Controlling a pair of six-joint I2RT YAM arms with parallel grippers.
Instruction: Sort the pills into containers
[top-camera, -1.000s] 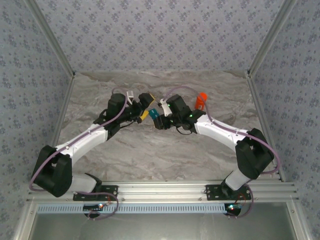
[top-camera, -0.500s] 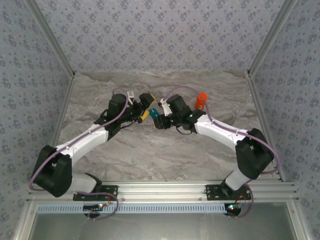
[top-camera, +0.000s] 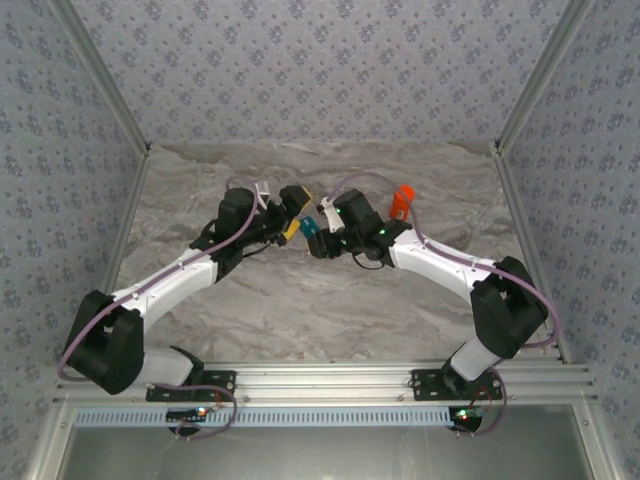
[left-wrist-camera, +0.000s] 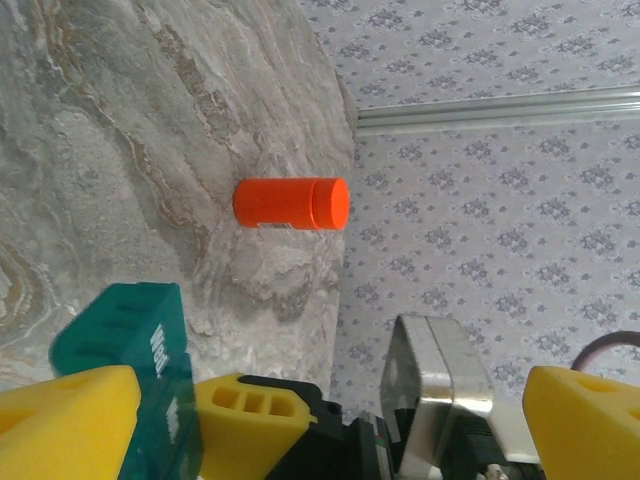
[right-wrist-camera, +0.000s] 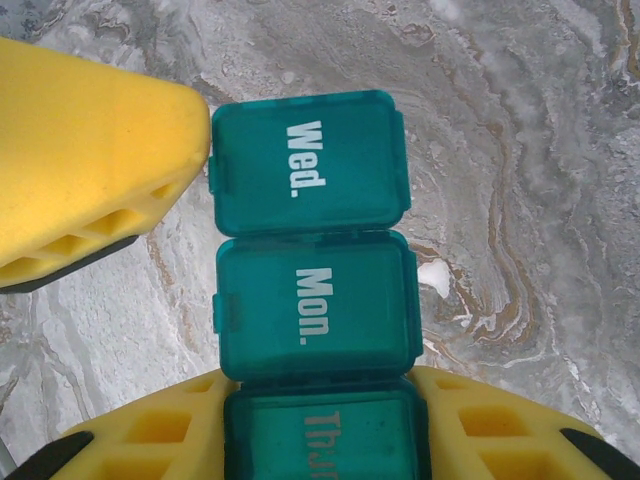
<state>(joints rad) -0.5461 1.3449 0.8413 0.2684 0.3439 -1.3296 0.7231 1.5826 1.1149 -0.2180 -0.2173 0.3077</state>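
Near the middle of the surface (top-camera: 300, 310) the two arms meet, tip to tip. The right pincer (right-wrist-camera: 316, 388) is clamped on the teal pill box (right-wrist-camera: 311, 300), with one yellow finger on each long side at the end marked "Thu". The box reaches away from it, and the lids marked "Mon." and "Wed." are both closed. The left pincer (top-camera: 293, 212) stands wide apart. One of its yellow fingers (right-wrist-camera: 90, 170) is right beside the "Wed." end, but I cannot tell if it touches. From the left wrist, the pill box (left-wrist-camera: 130, 335) is seen between the two spread fingers. The orange bottle (left-wrist-camera: 290, 203), with its cap on, is well apart from the box, near the back wall
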